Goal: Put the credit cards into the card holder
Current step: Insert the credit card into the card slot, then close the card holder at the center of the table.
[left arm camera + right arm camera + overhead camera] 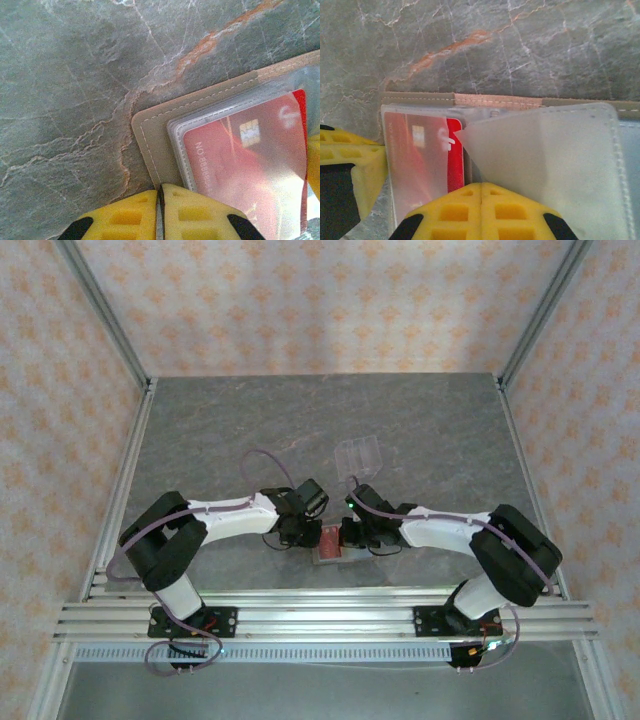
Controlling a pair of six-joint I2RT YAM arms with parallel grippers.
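Evidently this is a two-handed hold. The tan card holder point(328, 546) lies opened flat on the bench point(420, 420) at its near middle, between the two arms. The left tool point(161, 212) is closed down on the near-left edge of the holder's cover, seemingly to pin it so it cannot slide. The right tool point(481, 205) has its fingers pressed together on a clear plastic flap point(545, 165) of the inner sleeve. It holds the flap up off the page beneath, which I judge is meant to open a pocket mouth for another card. A red credit card point(240, 165) already sits under the clear sleeve on the holder's left half, chip facing up. The clear slotted rack point(358, 454) stands farther back, apart from the card holder.
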